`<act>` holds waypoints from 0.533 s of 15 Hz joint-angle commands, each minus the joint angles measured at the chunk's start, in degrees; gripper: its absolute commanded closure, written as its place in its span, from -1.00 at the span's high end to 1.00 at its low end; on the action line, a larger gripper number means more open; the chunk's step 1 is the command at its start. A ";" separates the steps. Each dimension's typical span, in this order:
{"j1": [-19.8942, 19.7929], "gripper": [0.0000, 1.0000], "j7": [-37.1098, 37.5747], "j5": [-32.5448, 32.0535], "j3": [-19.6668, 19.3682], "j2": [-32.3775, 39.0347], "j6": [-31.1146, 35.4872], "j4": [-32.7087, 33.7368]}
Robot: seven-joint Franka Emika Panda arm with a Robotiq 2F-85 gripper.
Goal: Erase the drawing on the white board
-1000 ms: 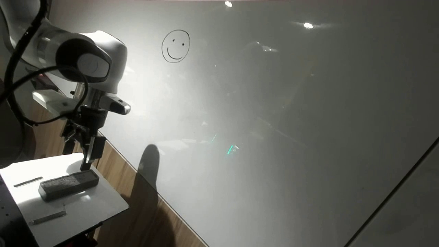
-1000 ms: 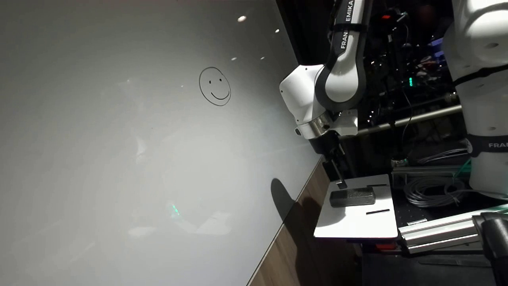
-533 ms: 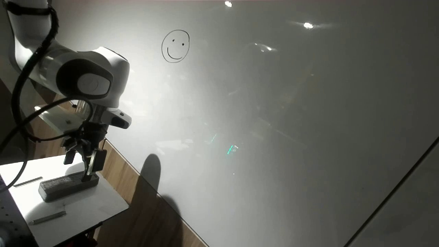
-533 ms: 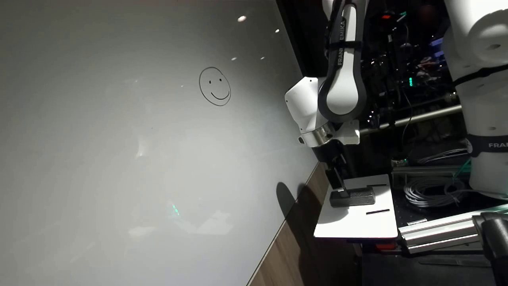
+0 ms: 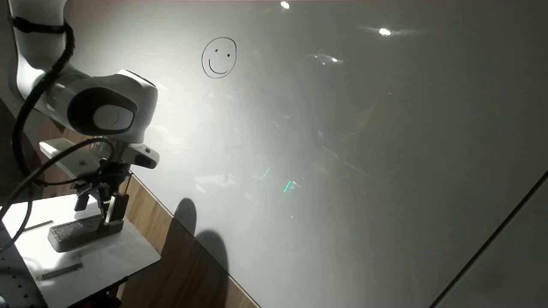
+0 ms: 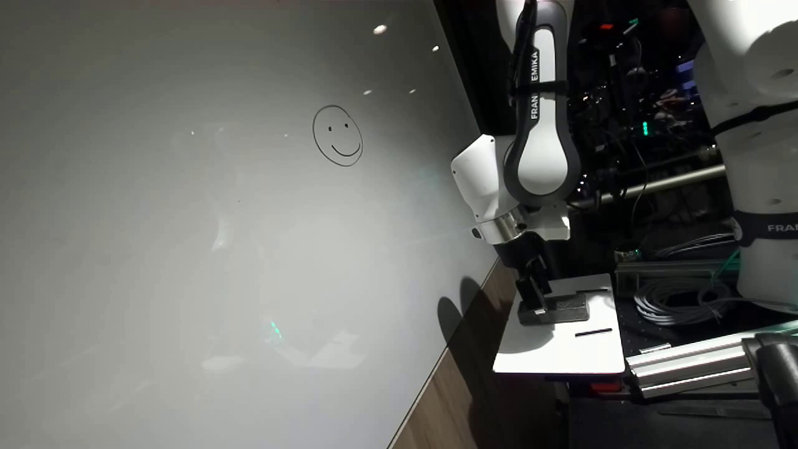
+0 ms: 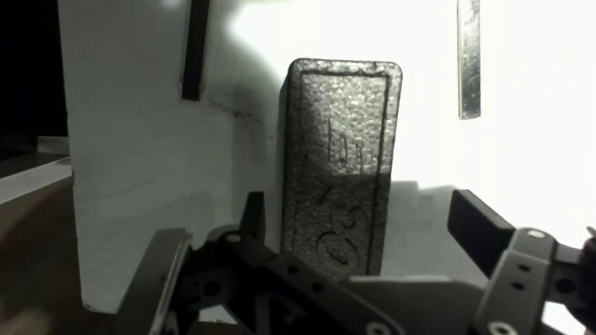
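Wrist view: block point(image 7: 342, 135) part-hidden by tool point(image 7: 357, 202), 2 strips point(image 7: 469, 70) cut off
White board point(image 6: 156, 249): cut off; drawing point(image 6: 337, 135) borne
Bench point(image 6: 586, 355): block, strips carried
Tool: jaws parted

Coiled grey cable point(image 6: 661, 312) nr silvery bar point(image 6: 692, 365) — & wood-grain panel point(image 6: 449, 393)

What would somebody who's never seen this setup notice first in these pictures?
Most likely the dark smiley face on the huge white board, in both exterior views. Next, perhaps, the white robot arm bent over the small table. In the wrist view, a dark block stands out, framed by the open gripper.
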 commanded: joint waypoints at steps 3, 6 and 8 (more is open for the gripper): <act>0.94 1.00 -1.06 -1.52 -2.51 0.31 1.63 0.27; 0.68 1.00 -1.74 -1.44 -3.30 0.74 1.73 0.41; 0.76 1.00 -1.99 -1.42 -3.61 1.13 1.86 0.41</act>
